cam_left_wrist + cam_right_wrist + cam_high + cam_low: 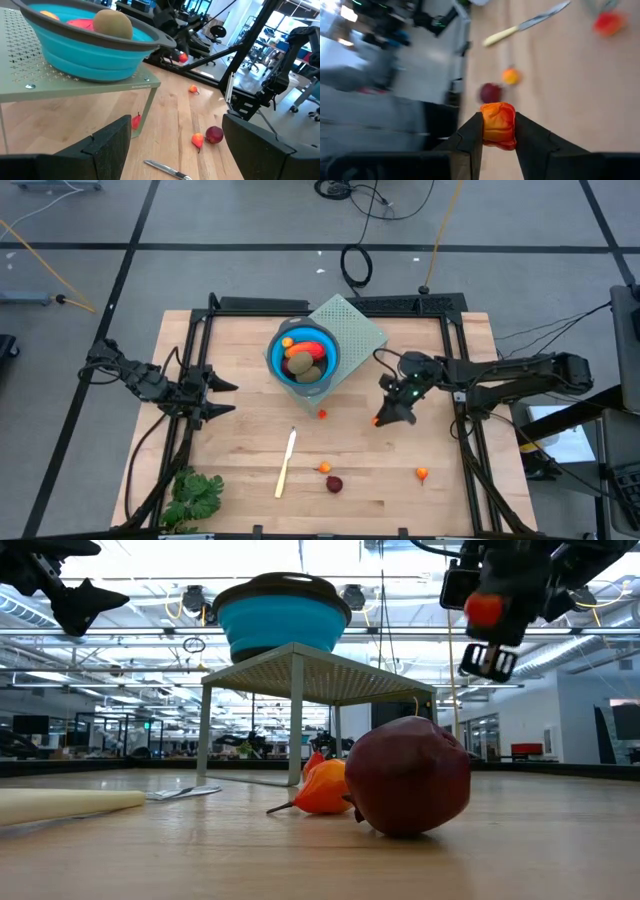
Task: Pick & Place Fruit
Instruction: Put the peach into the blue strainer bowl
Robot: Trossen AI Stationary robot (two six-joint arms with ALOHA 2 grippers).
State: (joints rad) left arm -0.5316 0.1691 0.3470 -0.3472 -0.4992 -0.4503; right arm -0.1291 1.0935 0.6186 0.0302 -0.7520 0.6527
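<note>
One glossy orange-red fruit bit (498,125) | pinched by right tool (498,131)

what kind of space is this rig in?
Likely a robotics lab or open workshop: grey floor with loose cables, exposed ceiling lights over rows of workstations, and a wooden table with two arms.

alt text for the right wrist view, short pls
The right gripper holds a small orange-red fruit piece between its two dark fingers, above the wooden table. Beyond it on the table lie a dark red ball, a small orange piece, a red piece and a cream-handled knife.
</note>
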